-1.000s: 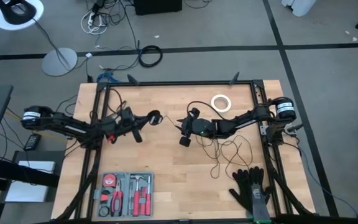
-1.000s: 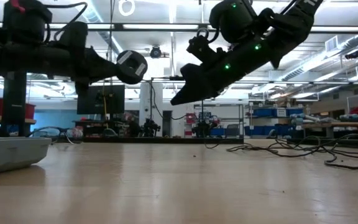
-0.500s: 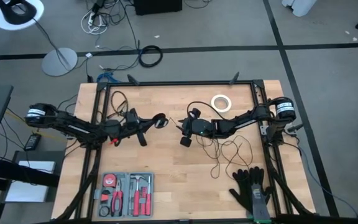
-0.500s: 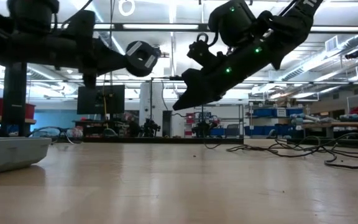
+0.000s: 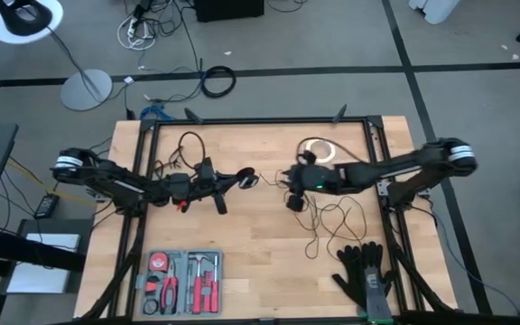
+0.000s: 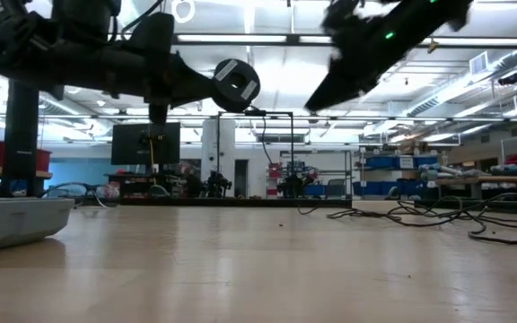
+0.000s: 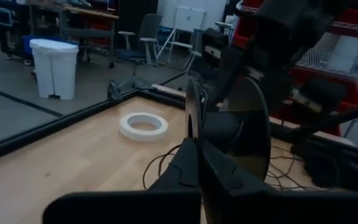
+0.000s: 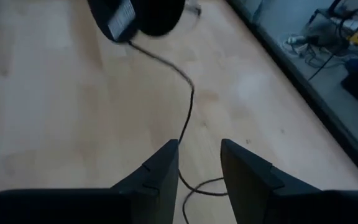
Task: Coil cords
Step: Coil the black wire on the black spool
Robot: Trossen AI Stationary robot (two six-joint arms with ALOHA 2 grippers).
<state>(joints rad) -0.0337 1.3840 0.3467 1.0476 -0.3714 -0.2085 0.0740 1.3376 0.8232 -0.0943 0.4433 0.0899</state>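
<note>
Left tool: the left tool (image 5: 242,178) sits just left of centre in the high view, raised above the tabletop (image 5: 242,235); its fingers (image 7: 194,165) are clenched on the edge of the round black puck (image 7: 238,134), which stands on edge in its grip.

Puck, level view: in the low view the puck (image 6: 237,83) hangs in the upper middle of the frame, high above the wood, with the cord (image 6: 272,144) dropping from it.

Right tool: the right tool (image 5: 293,181) sits just right of centre in the high view, also lifted; its two fingers (image 8: 160,171) stand apart, released, and the cord (image 8: 188,102) runs down between them without visible contact.

Gap between tools: narrow; the two tips face each other near the frame's middle, with the thin cord line crossing between them.

Cord on the wood: loose loops (image 5: 332,217) lie right of centre and trail toward the lower right, near the black gloves (image 5: 366,273).

Tape ring: the white tape ring (image 5: 318,149) lies at upper centre-right, close beside the right arm and near the far edge of the tabletop.

Tool tray: a grey tray (image 5: 184,270) of red-handled hand tools sits at the lower left, by the near edge.

Open room: bare wood spreads across the lower centre, between tray and gloves, and in the upper centre left of the ring.

Edges: a black frame rail (image 5: 260,120) runs along the far edge and down both sides.
</note>
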